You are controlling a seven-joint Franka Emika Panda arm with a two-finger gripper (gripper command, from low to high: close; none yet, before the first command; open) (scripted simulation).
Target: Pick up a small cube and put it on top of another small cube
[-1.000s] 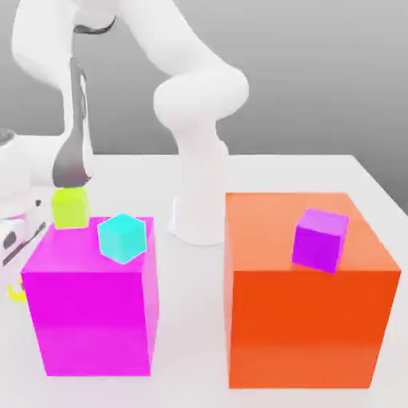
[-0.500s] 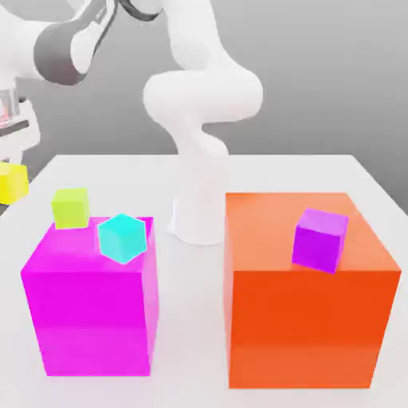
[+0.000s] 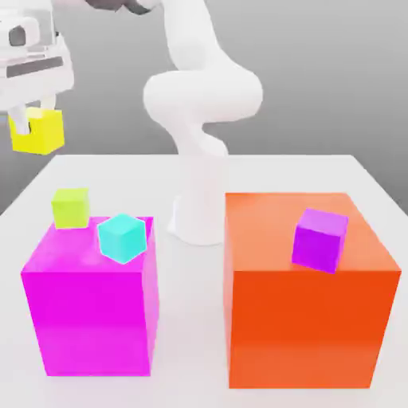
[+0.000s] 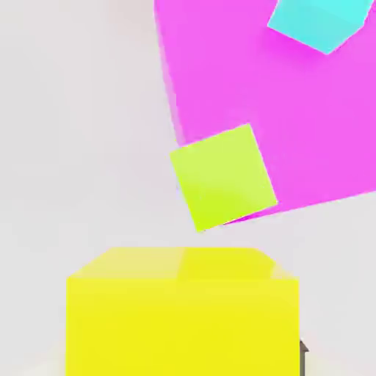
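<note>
Fingers [image 3: 22, 119] gripping yellow cube [image 3: 37, 131] above table [image 3: 191, 319], yes

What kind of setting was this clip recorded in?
Most likely a simulated tabletop workspace: a white robot arm stands on a plain pale table, with flat-coloured blocks, magenta and orange, before a blank grey backdrop.

Arm links [image 3: 189, 32]: smooth glossy white, rounded, tube-like
Elbow joint [image 3: 203, 96]: wide white bulge with rounded ends
Base column [image 3: 199, 199]: white, slim, flaring towards its foot
Upper joint trim [image 3: 119, 4]: dark grey, curved
Hand [image 3: 33, 72]: white casing, rounded edges, a dark grey slot-like band across it, a small dark rounded marking above
Fingers [image 3: 21, 119]: whitish, narrow
</note>
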